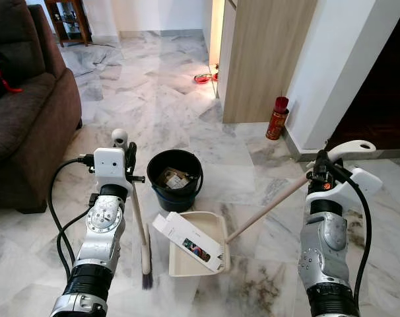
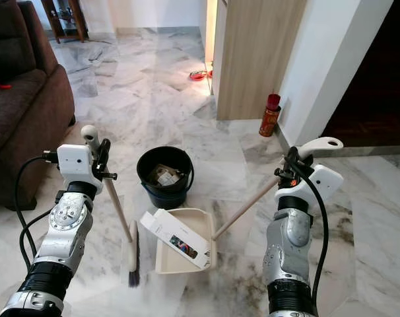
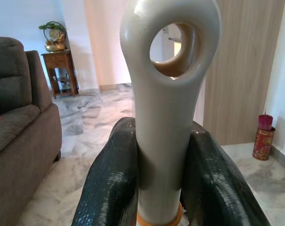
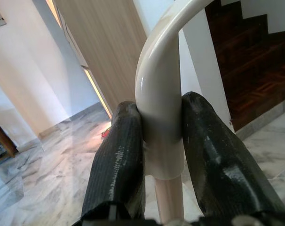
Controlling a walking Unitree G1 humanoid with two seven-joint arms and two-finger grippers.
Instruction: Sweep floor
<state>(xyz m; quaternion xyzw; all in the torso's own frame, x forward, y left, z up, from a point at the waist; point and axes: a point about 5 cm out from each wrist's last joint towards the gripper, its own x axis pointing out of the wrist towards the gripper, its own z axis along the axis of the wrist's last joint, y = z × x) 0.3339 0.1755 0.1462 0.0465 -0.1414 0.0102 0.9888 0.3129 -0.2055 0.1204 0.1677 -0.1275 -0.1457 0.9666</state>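
Left pincer (image 3: 161, 188) clamps the broom (image 1: 142, 244), right pincer (image 4: 163, 155) the dustpan (image 1: 187, 261) holding a box (image 1: 190, 241); bucket (image 1: 175, 178) just beyond.

Grey-veined marble floor (image 1: 167, 99); brown sofa (image 1: 22, 112) left; wood-panelled partition (image 1: 263, 59).

Brown sofa (image 1: 25, 105), at the robot's left, on grey-veined marble floor (image 1: 160, 99). Small wooden side table (image 1: 69, 20) beyond the sofa, at the far wall; in the left wrist view it carries a brass ornament (image 3: 54, 38). Light wood cabinet panel (image 1: 266, 53), standing ahead. Red cylindrical can (image 1: 276, 118), upright, just beside the white wall (image 1: 338, 59). Red object (image 1: 202, 78) on the floor near the cabinet's far corner, too small to identify.
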